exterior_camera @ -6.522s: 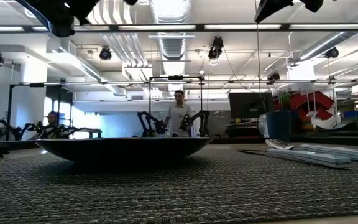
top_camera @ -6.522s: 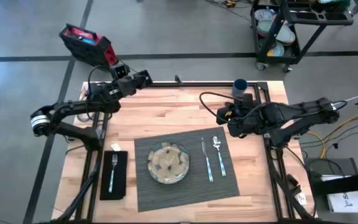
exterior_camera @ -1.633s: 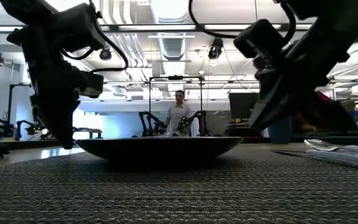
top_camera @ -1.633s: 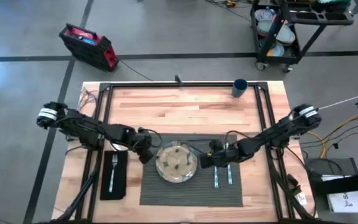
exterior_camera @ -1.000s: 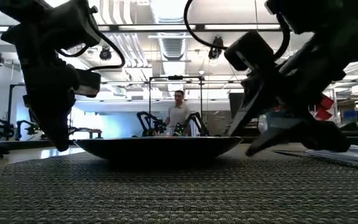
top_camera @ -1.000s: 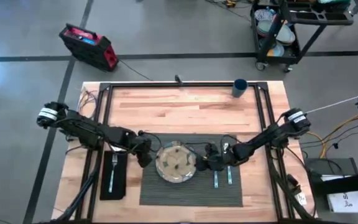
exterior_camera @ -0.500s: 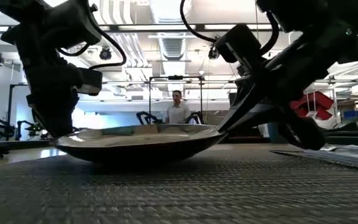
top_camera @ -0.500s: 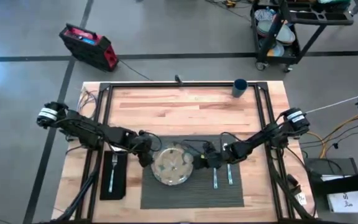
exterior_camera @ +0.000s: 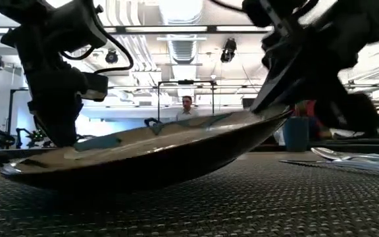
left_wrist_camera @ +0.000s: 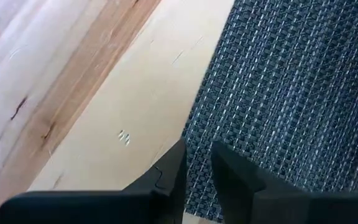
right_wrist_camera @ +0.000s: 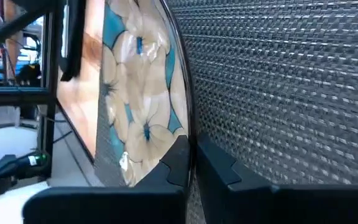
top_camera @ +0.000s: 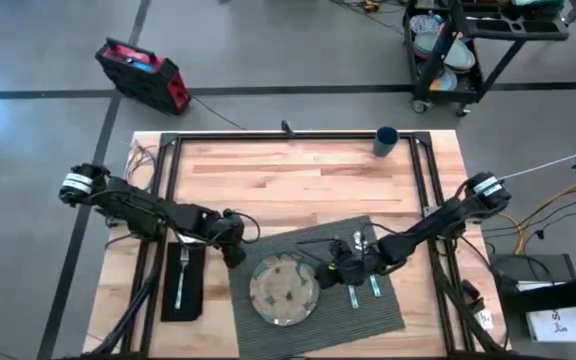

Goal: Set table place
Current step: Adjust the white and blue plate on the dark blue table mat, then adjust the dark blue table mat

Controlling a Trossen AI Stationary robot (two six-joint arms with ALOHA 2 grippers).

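Two dark jointed arms, cabled.
Left arm (top_camera: 138,208) and right arm (top_camera: 438,222) are black, each with a silvery-white ring at the shoulder joint, thin black cables looping near the wrists, and flat, angular, matte black fingers (left_wrist_camera: 232,180).

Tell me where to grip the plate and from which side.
Grip the thin rim. The plate is shallow and wide, so only its edge fits between fingers. Come from its right side, where the right gripper is shut on the rim and that edge is tilted up off the placemat, leaving room underneath; the opposite edge rests low.
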